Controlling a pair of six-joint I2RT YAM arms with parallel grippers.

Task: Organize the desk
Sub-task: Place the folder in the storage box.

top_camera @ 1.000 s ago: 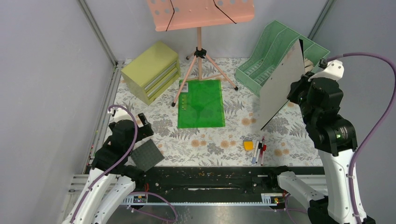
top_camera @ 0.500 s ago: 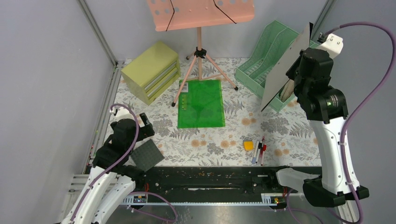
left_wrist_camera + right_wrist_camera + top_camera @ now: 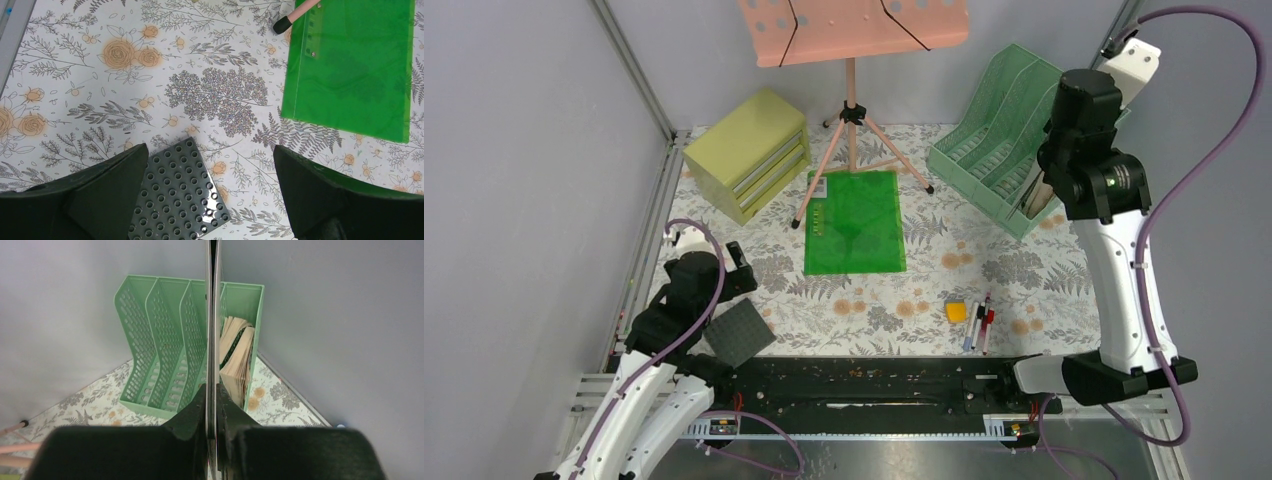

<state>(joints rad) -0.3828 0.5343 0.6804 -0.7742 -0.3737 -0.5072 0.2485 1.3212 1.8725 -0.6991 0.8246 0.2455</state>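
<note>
Right fingers: my right gripper (image 3: 212, 390) is pinched narrow on a thin board (image 3: 212, 315), seen edge-on from my wrist.
Left fingers: my left gripper (image 3: 210, 150) stands wide, holding nothing, above a grey plate (image 3: 180, 197).
Change: a second ago the board leaned broad-face over the desk. Now I have swung it up to the rack (image 3: 165, 340), in line with a divider beside the papers (image 3: 239, 357).
Meaning: I judge filing is close, with only the slotting left.
Board axis: 12 to 6, free end at 12.
Desk (image 3: 874, 290): beneath both arms, with its long axis 9 to 3 from above.
</note>
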